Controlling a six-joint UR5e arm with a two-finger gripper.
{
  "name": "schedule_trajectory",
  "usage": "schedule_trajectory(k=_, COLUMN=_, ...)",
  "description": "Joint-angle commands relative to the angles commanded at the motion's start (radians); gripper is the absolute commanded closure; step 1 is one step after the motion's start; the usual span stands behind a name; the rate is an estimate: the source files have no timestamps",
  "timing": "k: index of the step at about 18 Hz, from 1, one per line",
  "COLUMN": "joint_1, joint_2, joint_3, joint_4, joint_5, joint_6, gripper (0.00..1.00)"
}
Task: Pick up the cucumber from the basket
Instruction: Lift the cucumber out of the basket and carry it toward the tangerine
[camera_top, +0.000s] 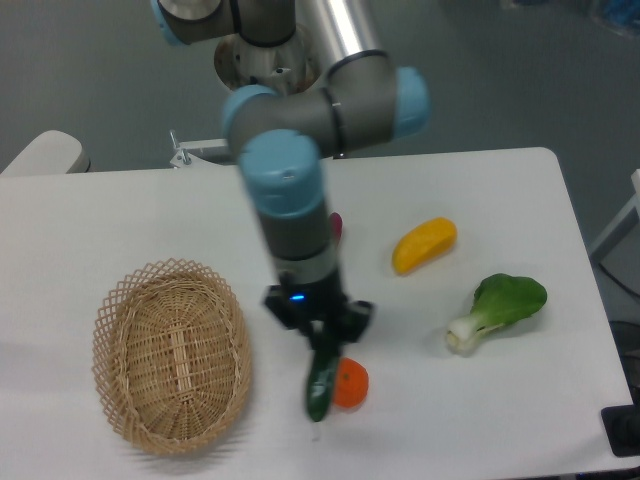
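Dark green cucumber (322, 380) hangs upright, its top clamped between the closed-in fingers of the gripper (322, 335), outside the wicker basket (172, 355) at left. An orange tomato (350, 384) lies below it; bok choy (500, 310) and yellow pepper (424, 245) lie farther back.

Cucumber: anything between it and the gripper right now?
Nothing visible. The gripper is already closed on the cucumber, which hangs from it right of the basket, not in it. An orange vegetable sits below the cucumber's lower end.
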Motion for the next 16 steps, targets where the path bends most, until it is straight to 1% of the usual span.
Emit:
schedule_trajectory(k=3, joint_1=0.06, joint_2=0.0, joint_3=-0.006, joint_4=-0.015, joint_5=0.0, joint_6=0.121, gripper=0.74)
schedule_trajectory(k=6, joint_1=0.08, joint_2=-0.006, joint_3=-0.011, joint_4=-0.02, joint_5=-0.002, joint_6=0.191, gripper=0.74)
schedule_trajectory(k=9, joint_1=0.083, joint_2=-0.02, joint_3=-0.011, joint_4=-0.017, joint_5=-0.005, joint_6=0.195, gripper=0.74)
schedule_trajectory(k=16, joint_1=0.085, joint_2=-0.021, joint_3=0.003, joint_4=-0.02, joint_5=-0.011, joint_6=0.195, gripper=0.74)
